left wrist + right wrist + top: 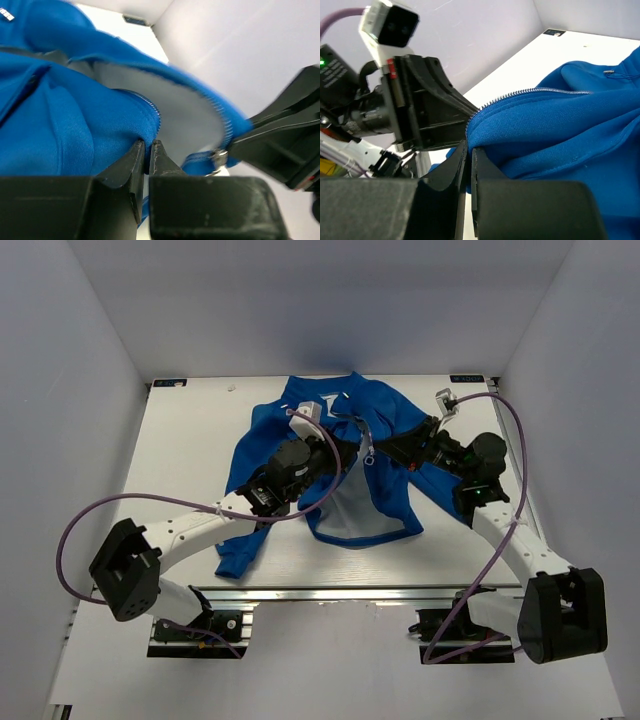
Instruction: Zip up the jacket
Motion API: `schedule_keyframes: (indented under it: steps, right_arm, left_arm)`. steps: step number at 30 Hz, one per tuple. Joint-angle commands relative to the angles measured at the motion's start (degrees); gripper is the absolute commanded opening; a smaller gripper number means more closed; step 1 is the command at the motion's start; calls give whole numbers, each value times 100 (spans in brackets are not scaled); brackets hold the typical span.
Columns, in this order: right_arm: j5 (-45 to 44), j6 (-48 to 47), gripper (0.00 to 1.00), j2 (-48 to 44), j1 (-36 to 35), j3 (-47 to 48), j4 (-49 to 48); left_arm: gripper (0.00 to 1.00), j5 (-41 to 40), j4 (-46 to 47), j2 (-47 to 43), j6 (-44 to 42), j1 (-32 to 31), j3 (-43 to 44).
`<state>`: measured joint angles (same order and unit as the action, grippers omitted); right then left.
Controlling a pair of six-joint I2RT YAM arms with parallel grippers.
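Garment: royal-blue fleece jacket (385, 420), front open, on white table (180, 440).
Left gripper (148, 152): fingers pinching its zipper edge.
Right gripper (469, 155): fingers pinching the opposite edge.

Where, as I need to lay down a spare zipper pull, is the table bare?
Bare table lies between the jacket, the left wall and the left arm, and in a small patch by the near edge right of the hem. Crowded: the middle, where the left gripper and right gripper both pinch the jacket's front edges.
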<state>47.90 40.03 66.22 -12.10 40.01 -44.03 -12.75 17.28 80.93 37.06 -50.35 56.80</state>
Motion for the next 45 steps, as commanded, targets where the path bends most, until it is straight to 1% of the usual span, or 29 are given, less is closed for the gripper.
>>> schedule_keyframes:
  steps: [1, 5, 8, 9, 10, 12, 13, 15, 16, 20, 24, 31, 45]
  right_arm:
    - [-359, -66, 0, 93, -56, 165, -474]
    - [-387, 153, 0, 383, -47, 261, -650]
    - [-211, 443, 0, 673, -56, 314, -1159]
    - [-193, 696, 0, 804, -47, 315, -1334]
    - [-185, 812, 0, 866, -47, 315, -1719]
    - [-193, 1145, 0, 1050, -47, 341, -2090]
    - [-202, 1269, 0, 1112, -56, 350, -2466]
    - [-193, 1663, 0, 1287, -56, 376, -2907]
    - [-228, 1814, 0, 1341, -56, 376, -3327]
    - [-264, 2333, 0, 1561, -56, 376, -4129]
    - [-202, 2290, 0, 1666, -152, 534, -4009]
    - [-167, 1991, 0, 1675, -355, 780, -3543]
    - [-351, 1859, 0, 1623, -407, 710, -3270]
  left_arm:
    - [0, 344, 671, -42, 47, 7, 358]
    - [0, 300, 978, -103, 38, 7, 227]
    - [0, 28, 1049, -164, 21, 7, 148]
    - [0, -16, 1154, -182, 12, 7, 122]
    - [0, -51, 1242, -208, -5, 7, 86]
    - [0, -87, 1444, -270, -49, 7, -2]
    - [0, -122, 1471, -288, -67, 7, -10]
    - [0, -227, 1489, -297, -93, 7, -2]
    - [0, -254, 1489, -297, -102, 7, 7]
    - [0, -551, 1567, -323, -102, 16, -45]
    - [0, -702, 1936, -428, -94, 16, -300]
    - [0, -658, 2051, -428, -85, 16, -327]
    - [0, -614, 2438, -578, 30, 16, -590]
